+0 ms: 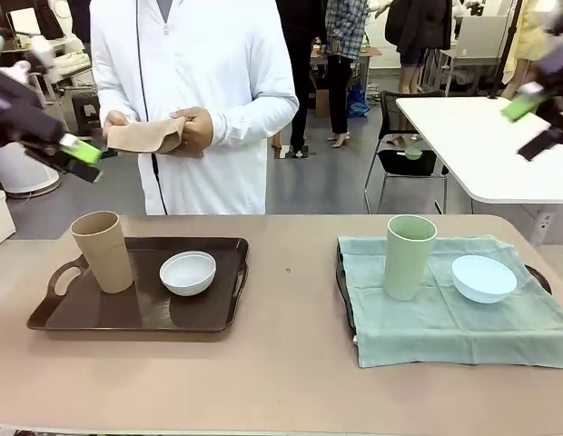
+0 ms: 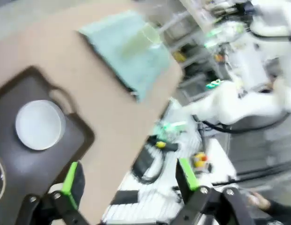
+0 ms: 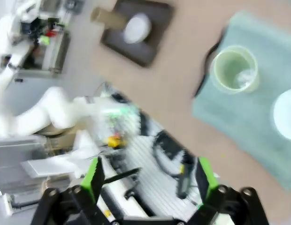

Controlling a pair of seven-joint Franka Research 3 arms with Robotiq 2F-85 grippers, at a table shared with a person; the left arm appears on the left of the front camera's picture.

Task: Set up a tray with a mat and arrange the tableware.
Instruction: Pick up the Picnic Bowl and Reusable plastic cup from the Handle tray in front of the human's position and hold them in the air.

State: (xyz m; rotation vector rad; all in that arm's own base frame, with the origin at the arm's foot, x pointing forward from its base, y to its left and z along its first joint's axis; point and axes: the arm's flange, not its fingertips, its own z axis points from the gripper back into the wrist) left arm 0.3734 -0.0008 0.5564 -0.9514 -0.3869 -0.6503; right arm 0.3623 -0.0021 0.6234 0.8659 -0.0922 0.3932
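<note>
The left pincer [image 1: 83, 156] and the right pincer [image 1: 532, 125] hang raised, fingers apart and empty. The tan tumbler [image 1: 102, 252] and white bowl [image 1: 188, 272] stand on a bare dark tray [image 1: 136, 323].

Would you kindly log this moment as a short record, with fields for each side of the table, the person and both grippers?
Left side: dark brown plastic tray, no mat; it holds a tan tall tumbler and a white round bowl, apart.
Right side: dark tray covered by a pale green cloth mat; on it stand a pale green tall tumbler and a light blue round bowl, apart.
Person: hands hold a folded tan cloth at the far side.
Left gripper: raised, open, empty.
Right gripper: raised, open, empty.
</note>
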